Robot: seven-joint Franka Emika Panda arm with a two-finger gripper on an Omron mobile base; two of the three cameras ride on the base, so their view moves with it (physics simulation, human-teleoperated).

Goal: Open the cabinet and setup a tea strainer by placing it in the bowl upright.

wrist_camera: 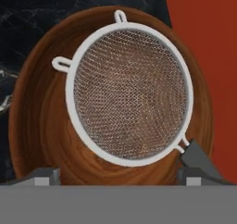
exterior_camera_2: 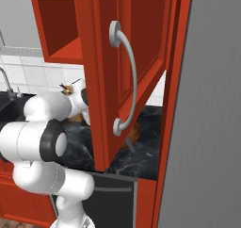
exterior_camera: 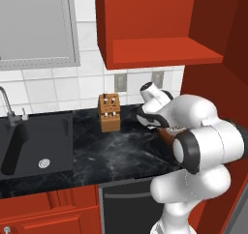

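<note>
In the hand view the tea strainer [wrist_camera: 129,93] rests inside the brown wooden bowl [wrist_camera: 41,126], its round silver mesh basket open side up toward the camera. The start of its handle runs off under the right fingertip [wrist_camera: 194,160]. My gripper [wrist_camera: 120,170] hangs just above the bowl, open, its tips wide apart at either side of the strainer and gripping nothing. The red wall cabinet [exterior_camera: 164,49] stands open, its door [exterior_camera_2: 122,71] swung out toward the base. A sliver of the bowl [exterior_camera_2: 135,133] peeks out below the door; the arm hides most of it in the left base view.
A tan knife block [exterior_camera: 109,113] stands on the black marble counter [exterior_camera: 116,153] left of the arm. A dark sink [exterior_camera: 36,148] with a faucet lies at the far left. A tall red side panel [exterior_camera_2: 172,104] bounds the counter on the right, close to the bowl.
</note>
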